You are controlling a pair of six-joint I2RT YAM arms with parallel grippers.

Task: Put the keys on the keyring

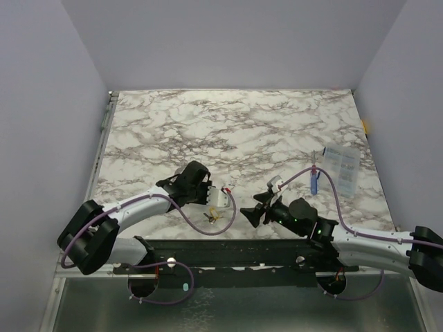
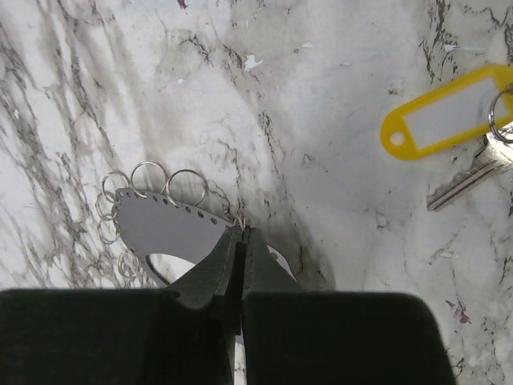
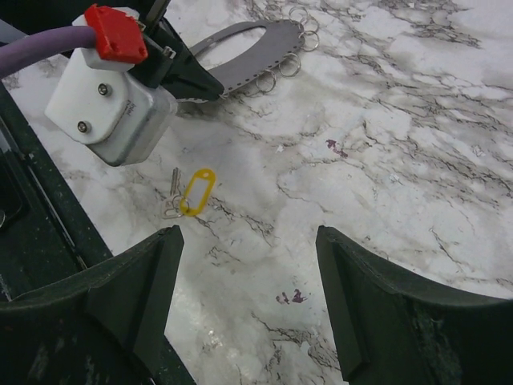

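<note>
With my left gripper (image 2: 243, 229) clenched on the grey perforated disc (image 2: 160, 228), thin silvery wire keyring (image 2: 187, 186) at 11 o'clock, I lift it toward the released right gripper (image 3: 244, 261), leaving the silvery key (image 2: 461, 183) at 2 o'clock.

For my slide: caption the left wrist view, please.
Left hand closed at the rim of the grey disc; yellow-tagged key lies apart.
</note>
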